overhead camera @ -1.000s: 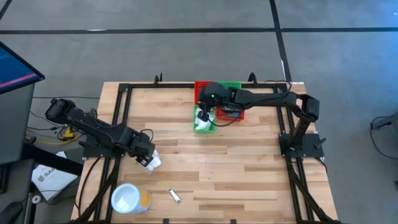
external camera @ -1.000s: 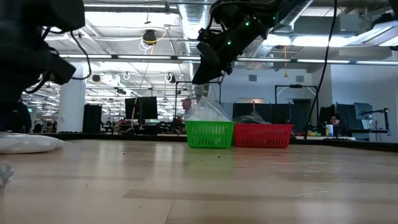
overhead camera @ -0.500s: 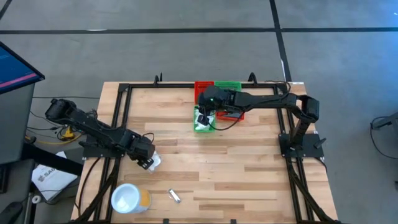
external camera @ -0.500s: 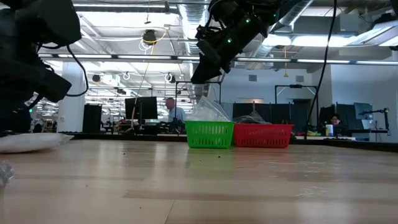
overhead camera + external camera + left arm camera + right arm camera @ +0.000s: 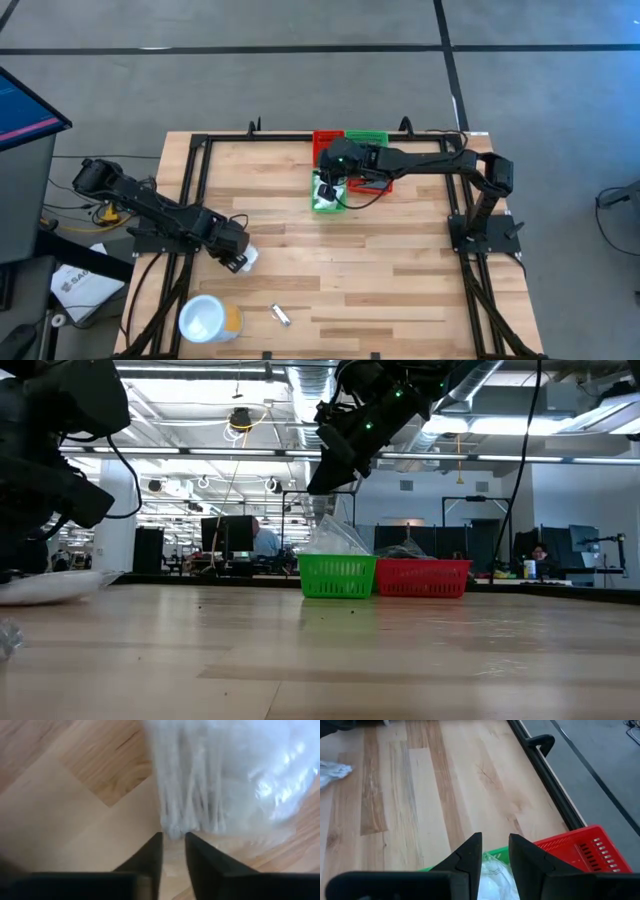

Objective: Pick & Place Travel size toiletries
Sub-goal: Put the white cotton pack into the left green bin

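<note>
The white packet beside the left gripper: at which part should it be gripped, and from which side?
Probably at its near end. The white packet lies flat on the table, its sticks running toward the left gripper, which points at that end. A low pinch from that side suits the thin, soft wrap.

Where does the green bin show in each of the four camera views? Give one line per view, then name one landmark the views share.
High view: green bin at the table's far middle, under the right claw.
Low view: centre, on the tabletop, left of the red bin.
Left wrist view: not in it.
Right wrist view: only a strip of green rim, behind the claw's fingers.
Shared landmark: the red bin touching its side.
</note>
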Robot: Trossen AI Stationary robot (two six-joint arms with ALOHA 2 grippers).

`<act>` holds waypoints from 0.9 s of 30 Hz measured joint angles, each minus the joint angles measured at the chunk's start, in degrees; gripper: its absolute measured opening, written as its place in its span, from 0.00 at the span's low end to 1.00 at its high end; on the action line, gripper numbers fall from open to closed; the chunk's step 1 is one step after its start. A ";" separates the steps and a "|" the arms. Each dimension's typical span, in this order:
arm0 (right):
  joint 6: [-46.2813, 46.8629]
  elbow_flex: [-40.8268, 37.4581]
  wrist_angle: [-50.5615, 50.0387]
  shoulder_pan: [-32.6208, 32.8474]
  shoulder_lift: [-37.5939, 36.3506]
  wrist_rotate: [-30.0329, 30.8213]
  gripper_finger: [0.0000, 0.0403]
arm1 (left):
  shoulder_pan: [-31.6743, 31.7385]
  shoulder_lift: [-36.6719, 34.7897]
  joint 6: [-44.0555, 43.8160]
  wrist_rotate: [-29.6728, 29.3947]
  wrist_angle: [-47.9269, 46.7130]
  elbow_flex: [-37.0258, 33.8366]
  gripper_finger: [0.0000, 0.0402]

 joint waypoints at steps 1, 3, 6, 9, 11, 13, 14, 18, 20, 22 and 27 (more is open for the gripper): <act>0.00 0.00 0.00 0.00 0.00 0.00 0.22 | 0.00 0.00 0.01 0.13 0.00 0.00 0.14; 0.02 -0.02 0.00 0.00 0.00 0.00 0.22 | 0.00 0.00 0.35 0.48 0.00 0.00 0.05; 0.01 0.00 0.00 0.00 0.02 0.00 0.22 | 0.00 0.00 1.33 0.67 0.03 0.00 0.02; 0.04 0.00 0.00 0.00 0.02 0.00 0.22 | 0.00 0.00 1.34 0.69 0.02 0.00 0.00; 0.04 0.00 -0.02 0.00 0.02 0.00 0.22 | 0.00 0.00 1.32 0.69 0.00 0.00 0.00; 0.04 0.00 -0.02 0.00 0.04 0.00 0.22 | 0.00 0.00 1.34 0.69 0.00 0.00 0.00; 0.04 0.00 -0.04 0.00 0.04 0.00 0.22 | 0.01 0.00 1.32 0.69 0.00 0.00 0.00; 0.04 0.00 -0.04 0.00 0.04 0.00 0.22 | 0.02 0.00 1.32 0.69 -0.22 0.24 0.00; 0.04 0.00 -0.04 0.00 0.04 0.00 0.22 | 0.00 0.00 1.51 0.69 -0.55 1.20 0.00; 0.04 -0.01 -0.07 0.00 0.04 0.00 0.22 | 0.02 0.00 2.38 0.61 -0.70 2.51 0.00; 0.04 0.00 -0.07 0.00 0.04 0.00 0.22 | 0.01 0.00 4.39 -1.08 -3.22 5.78 0.00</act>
